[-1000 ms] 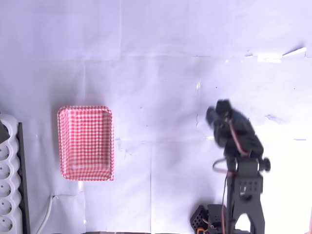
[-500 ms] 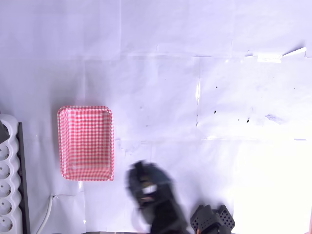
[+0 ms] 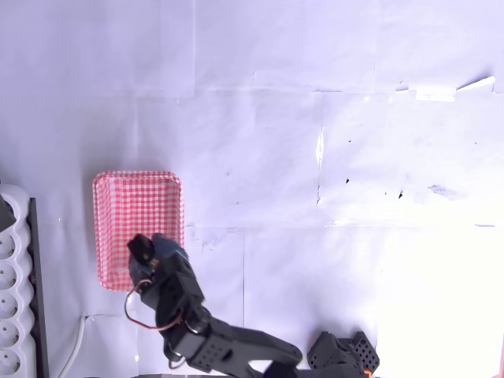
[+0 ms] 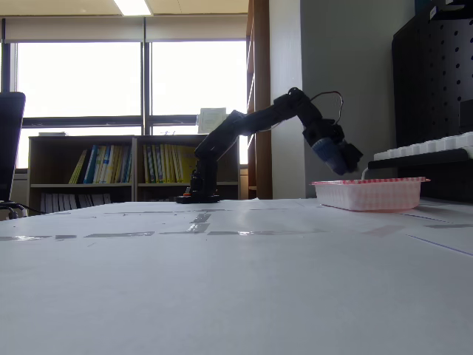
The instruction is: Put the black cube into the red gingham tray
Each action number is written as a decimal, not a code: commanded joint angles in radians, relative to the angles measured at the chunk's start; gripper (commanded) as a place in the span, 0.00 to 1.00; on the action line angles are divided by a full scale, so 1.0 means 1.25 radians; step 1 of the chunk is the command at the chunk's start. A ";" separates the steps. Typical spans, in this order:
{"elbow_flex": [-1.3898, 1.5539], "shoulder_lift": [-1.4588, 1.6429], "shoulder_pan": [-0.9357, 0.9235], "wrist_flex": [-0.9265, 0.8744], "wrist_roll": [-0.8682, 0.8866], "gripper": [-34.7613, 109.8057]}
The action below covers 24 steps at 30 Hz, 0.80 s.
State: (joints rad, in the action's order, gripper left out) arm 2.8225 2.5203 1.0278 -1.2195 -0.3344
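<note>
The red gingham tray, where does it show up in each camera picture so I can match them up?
Overhead view: the red gingham tray lies at the left, beside the white power strip.
Fixed view: the tray sits at the right, seen side-on.
Shared landmark: the gripper over the tray's lower end in the overhead view, and above its left end in the fixed view.

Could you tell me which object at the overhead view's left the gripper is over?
The red gingham tray: the gripper hangs over its lower end; the white power strip lies aside.
</note>
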 commanded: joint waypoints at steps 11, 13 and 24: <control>0.108 0.009 -0.022 0.018 0.029 0.46; 0.108 0.006 -0.031 0.016 0.033 0.47; 0.040 -0.303 -0.070 -0.004 -0.031 0.46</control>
State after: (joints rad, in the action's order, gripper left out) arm 2.8379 2.4973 0.9633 -1.2103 -0.3252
